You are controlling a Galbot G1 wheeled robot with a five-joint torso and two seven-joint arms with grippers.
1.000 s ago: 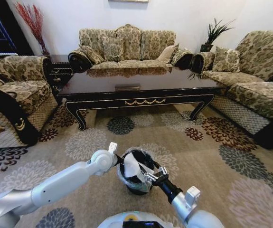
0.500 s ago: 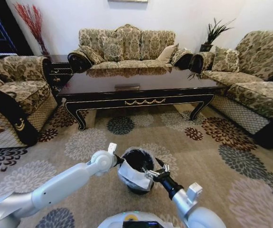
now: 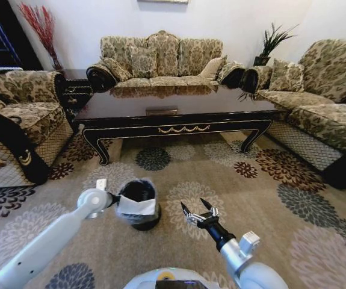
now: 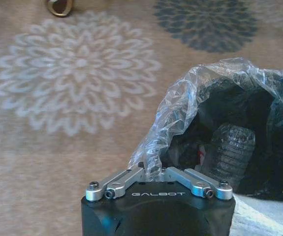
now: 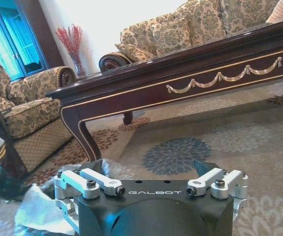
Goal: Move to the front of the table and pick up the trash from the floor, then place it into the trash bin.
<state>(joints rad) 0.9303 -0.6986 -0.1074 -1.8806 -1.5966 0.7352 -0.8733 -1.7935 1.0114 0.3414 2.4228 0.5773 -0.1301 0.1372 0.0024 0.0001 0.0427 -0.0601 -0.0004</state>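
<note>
The left gripper [image 3: 111,200] is clamping the clear liner at the rim of the bin [image 3: 138,205], fingers pinched tight on a fold of crinkly plastic; in the left wrist view that film [image 4: 180,110] is bunching up between the closed links of the gripper [image 4: 151,173]. The bin is sitting on the carpet [image 3: 263,198] just in front of the robot, well short of the table [image 3: 179,111]. Inside it, a ribbed clear bottle [image 4: 232,150] is lying against the dark wall, so I'm judging the drop as done for that piece at least. The right gripper [image 3: 199,212] is hovering beside the bin with its jaws spread wide and holding nothing, and the right wrist view is looking over it toward the table's gold swag ornament [image 5: 225,74]. No other litter is catching my eye on the floor here, so the job looks close to finished. What the next move calls for, as I read it, is a gentle release: that liner is thin, slippery and easily dragged, and the light round bin could tip if pulled sideways. The table is gleaming dark wood on curved legs; the carpet is soft, flat and busy with flower medallions.
</note>
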